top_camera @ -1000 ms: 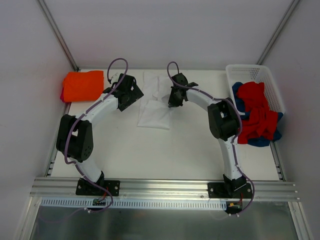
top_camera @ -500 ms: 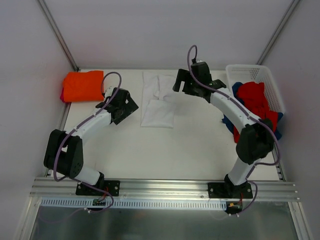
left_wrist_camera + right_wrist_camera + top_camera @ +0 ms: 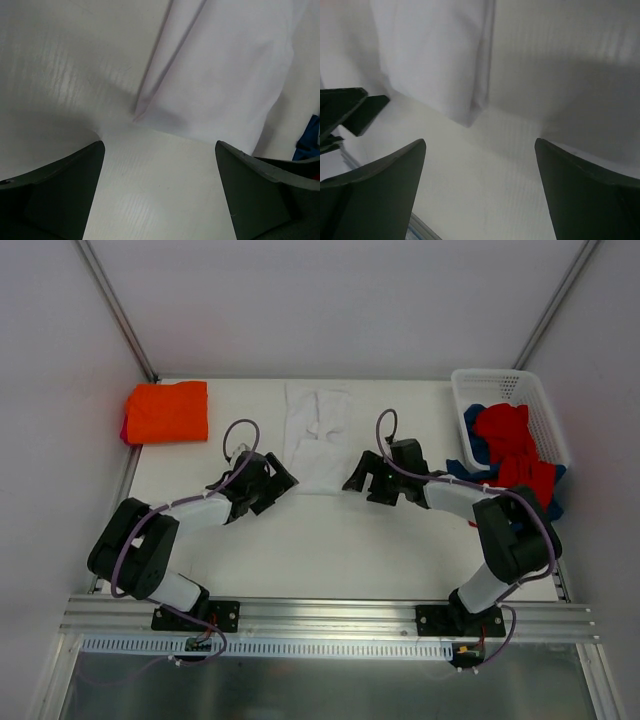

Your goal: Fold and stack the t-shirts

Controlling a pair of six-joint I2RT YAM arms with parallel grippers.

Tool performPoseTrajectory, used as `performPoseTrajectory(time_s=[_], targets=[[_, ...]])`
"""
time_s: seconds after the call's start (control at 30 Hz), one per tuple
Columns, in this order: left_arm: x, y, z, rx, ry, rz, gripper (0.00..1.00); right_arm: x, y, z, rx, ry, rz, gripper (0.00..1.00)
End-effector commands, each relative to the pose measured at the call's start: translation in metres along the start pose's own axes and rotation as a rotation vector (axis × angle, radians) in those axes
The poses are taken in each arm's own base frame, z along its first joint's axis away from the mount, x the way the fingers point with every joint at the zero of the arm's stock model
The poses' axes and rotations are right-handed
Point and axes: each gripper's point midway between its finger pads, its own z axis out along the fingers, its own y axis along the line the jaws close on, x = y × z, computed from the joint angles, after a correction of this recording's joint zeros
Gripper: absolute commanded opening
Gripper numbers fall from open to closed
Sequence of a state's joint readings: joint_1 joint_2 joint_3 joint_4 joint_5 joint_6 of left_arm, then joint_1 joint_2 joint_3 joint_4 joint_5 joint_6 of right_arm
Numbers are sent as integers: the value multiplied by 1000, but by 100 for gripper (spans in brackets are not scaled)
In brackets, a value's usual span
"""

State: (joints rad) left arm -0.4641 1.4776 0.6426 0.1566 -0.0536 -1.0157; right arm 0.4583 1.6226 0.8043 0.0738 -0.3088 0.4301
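A white t-shirt lies on the table folded into a long strip running away from the arms. My left gripper sits low by its near left corner, open and empty. My right gripper faces it at the near right corner, also open and empty. In the left wrist view the white t-shirt has its corner just ahead of my left gripper. The right wrist view shows the white t-shirt ahead of my right gripper. A folded orange t-shirt rests at the back left.
A white perforated basket stands at the right edge with red t-shirts and blue ones spilling over its near side. Metal frame posts rise at both back corners. A rail runs along the near edge.
My right gripper has let go of the white t-shirt, swung up and back, then come down at its near right corner. My left gripper has come down to the near left corner.
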Motion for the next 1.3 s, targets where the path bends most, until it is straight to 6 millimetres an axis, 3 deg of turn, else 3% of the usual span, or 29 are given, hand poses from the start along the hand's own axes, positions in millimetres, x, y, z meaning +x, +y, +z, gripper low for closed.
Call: performPoseTrajectory(time_s=[0.0, 0.3, 0.4, 0.5, 0.53, 0.67, 0.7, 0.9, 0.93, 1.0, 1.13, 1.27], targets=[[-2, -18, 4, 95, -14, -36, 94, -20, 43, 4, -226, -60, 21, 95], [0, -7, 22, 32, -13, -64, 91, -19, 38, 38, -232, -4, 77, 91], [-2, -9, 28, 23, -10, -71, 89, -19, 37, 47, -236, 8, 92, 84], [-3, -11, 35, 15, -9, -77, 84, -21, 37, 53, -238, 15, 100, 56], [-2, -12, 36, 12, -4, -78, 83, -20, 35, 55, -235, 21, 103, 37], [-4, -14, 41, 6, 0, -83, 74, -18, 32, 57, -228, 25, 106, 6], [-4, -16, 42, 3, -1, -84, 65, -17, 32, 57, -226, 27, 105, 2], [-6, -16, 46, -37, 15, -73, 26, -13, 29, 57, -223, 38, 110, 1], [-5, -16, 46, -44, 20, -72, 12, -11, 27, 56, -218, 39, 115, 1], [-3, -14, 42, -64, 35, -71, 3, -13, 31, 49, -225, 26, 110, 1], [-2, -16, 26, -66, 33, -40, 0, -7, 34, 27, -211, 17, 118, 1], [0, -28, -9, -38, 27, 9, 0, 0, 49, -7, -168, 2, 70, 1]])
